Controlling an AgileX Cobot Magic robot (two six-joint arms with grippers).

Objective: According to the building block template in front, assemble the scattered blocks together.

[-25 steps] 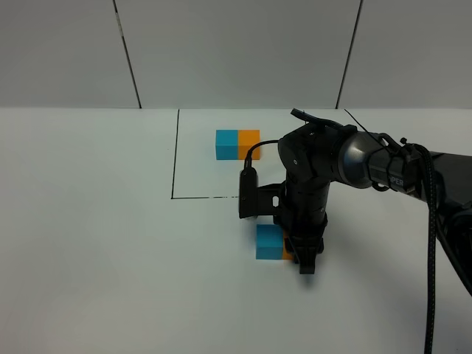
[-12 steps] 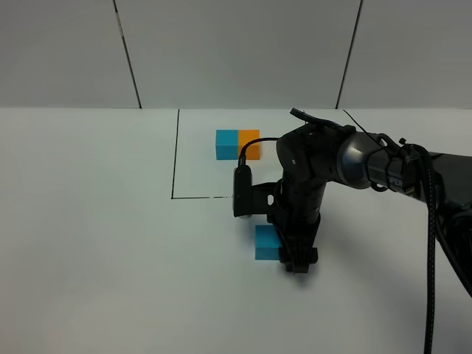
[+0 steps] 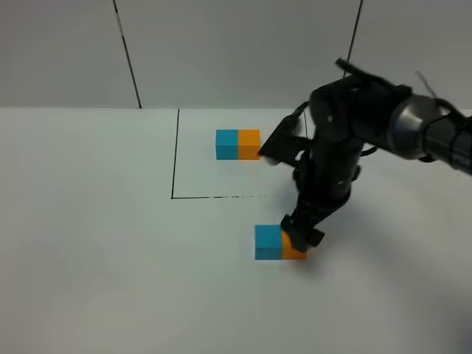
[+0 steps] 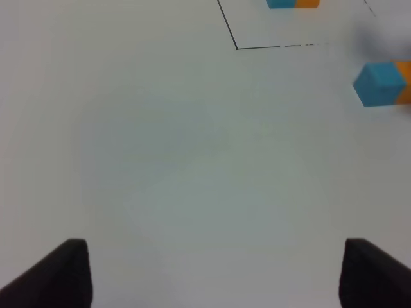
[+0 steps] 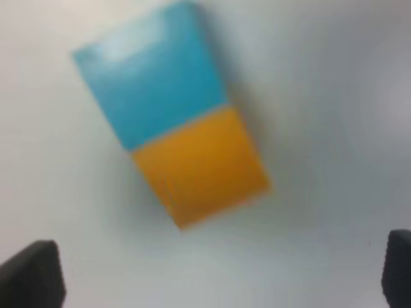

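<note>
The building block template (image 3: 237,144) is a small blue-orange bar inside the black-lined rectangle; it also shows at the frame edge as the template (image 4: 292,3) in the left wrist view. The scattered blocks lie joined side by side in front of the rectangle, the sky-blue cube (image 3: 268,243) (image 5: 154,83) (image 4: 379,83) touching the orange cube (image 3: 293,252) (image 5: 199,167). My right gripper (image 3: 299,236) (image 5: 212,276) hangs open just above the orange cube, holding nothing. My left gripper (image 4: 218,276) is open over bare table, well to the left of the cubes.
A black-lined rectangle (image 3: 174,196) marks the template area on the white table (image 3: 88,258). A grey panelled wall (image 3: 221,51) rises behind. The right arm (image 3: 346,125) reaches in from the right, above the rectangle's right side.
My right gripper has gone from shut to open, let go of the orange cube and lifted, and its arm has swung up and to the right. The orange cube stays against the blue one.
</note>
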